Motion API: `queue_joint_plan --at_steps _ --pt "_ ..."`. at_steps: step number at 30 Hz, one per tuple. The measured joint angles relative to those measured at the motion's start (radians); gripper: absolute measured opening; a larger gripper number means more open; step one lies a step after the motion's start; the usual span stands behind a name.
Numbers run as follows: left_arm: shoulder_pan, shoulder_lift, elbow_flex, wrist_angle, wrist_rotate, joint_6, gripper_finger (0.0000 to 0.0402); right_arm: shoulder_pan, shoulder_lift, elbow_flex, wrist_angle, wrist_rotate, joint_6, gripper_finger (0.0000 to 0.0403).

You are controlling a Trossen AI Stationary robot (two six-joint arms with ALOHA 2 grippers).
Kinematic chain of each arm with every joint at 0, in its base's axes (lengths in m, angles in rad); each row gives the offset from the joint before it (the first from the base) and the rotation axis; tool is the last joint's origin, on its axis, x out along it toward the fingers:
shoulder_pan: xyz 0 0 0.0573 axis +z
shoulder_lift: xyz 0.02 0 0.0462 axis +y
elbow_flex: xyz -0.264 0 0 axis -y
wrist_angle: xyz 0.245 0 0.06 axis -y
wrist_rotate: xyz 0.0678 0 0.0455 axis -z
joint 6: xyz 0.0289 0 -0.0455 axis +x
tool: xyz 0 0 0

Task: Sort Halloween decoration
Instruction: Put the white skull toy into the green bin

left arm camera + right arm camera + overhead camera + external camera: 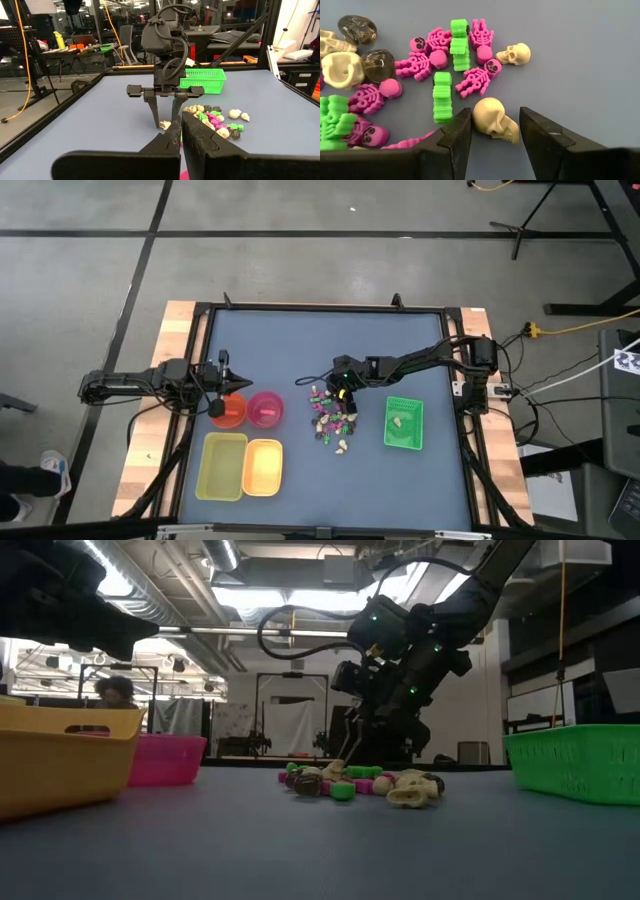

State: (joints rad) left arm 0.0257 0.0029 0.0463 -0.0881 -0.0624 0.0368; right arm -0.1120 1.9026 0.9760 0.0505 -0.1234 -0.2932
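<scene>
A pile of Halloween decoration (330, 420) lies on the blue table: magenta skeletons (477, 80), green pieces (442, 95), dark skulls (377, 62) and cream skulls. My right gripper (495, 114) reaches down at the pile's far edge, part open around one cream skull (494, 120). My left gripper (181, 140) is shut on nothing and stays level above the orange bowl (228, 412) at the table's left. My right gripper has the cream skull between its two open fingers, one finger (462, 127) on the rounded crown side (477, 116), the other on the jaw end (514, 134). The fingers slant down from the table's right. The skull lies on the table.
A pink bowl (265, 409) stands beside the orange one. Two yellow trays (240, 466) sit near the front left. A green basket (404, 423) with cream pieces in it stands right of the pile. Bare table lies at the far side.
</scene>
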Motion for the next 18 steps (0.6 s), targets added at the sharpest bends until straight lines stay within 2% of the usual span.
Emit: queue_joint_plan --at_steps 14,18 --pt "0.000 0.000 0.000 0.000 0.000 0.000 0.0000 0.000 0.000 0.000 0.000 0.000 0.000 0.0165" --pt "0.000 0.000 0.000 0.000 0.000 0.000 0.0000 0.000 0.000 0.000 0.000 -0.001 0.000 0.0147"
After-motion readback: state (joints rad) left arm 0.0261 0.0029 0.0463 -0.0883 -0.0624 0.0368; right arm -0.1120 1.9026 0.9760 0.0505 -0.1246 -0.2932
